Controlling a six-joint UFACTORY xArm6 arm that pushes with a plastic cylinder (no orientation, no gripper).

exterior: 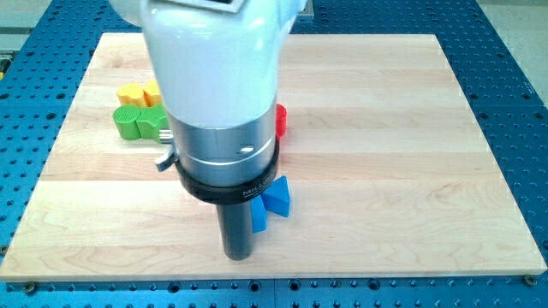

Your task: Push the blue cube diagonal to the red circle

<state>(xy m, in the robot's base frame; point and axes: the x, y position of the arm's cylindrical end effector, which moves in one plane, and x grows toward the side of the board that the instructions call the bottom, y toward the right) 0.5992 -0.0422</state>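
Observation:
The arm's white and silver body fills the middle of the camera view and hides much of the board. My tip (237, 256) is the lower end of the dark rod near the view's bottom. A blue block (277, 197), its shape partly hidden, lies just right of the rod, and a second blue sliver (259, 216) shows against the rod's right side. Whether the tip touches it cannot be told. A red block (280, 120), mostly hidden behind the arm, shows as a small edge above the blue block.
The wooden board (385, 154) lies on a blue perforated table. At the view's upper left sit a yellow block (131, 93), another yellow block (152, 91), a green round block (128, 122) and a green block (152, 124).

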